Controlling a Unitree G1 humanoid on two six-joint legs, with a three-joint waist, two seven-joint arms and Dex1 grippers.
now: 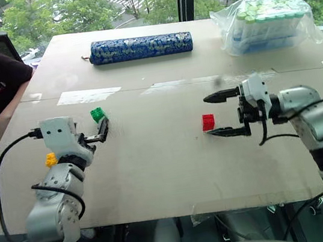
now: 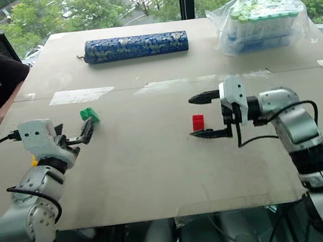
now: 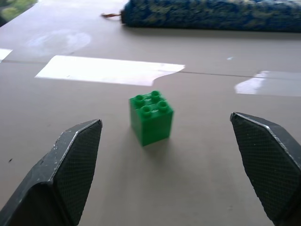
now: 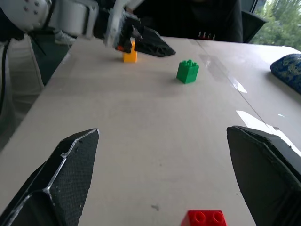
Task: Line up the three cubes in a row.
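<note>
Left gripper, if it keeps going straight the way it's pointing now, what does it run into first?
Most likely the green cube, which stands on the table centred ahead of the open left gripper, between its fingers. Farther along lies the blue roll.

My left gripper (image 1: pixel 103 131) sits just short of the green brick (image 1: pixel 98 114), which lies free on the table (image 1: pixel 157 176). The yellow brick (image 1: pixel 50 159) peeks out beside my left wrist. My right gripper (image 1: pixel 221 114) points left, fingers spread wide, with the red brick (image 1: pixel 208 122) just off their tips.
</note>
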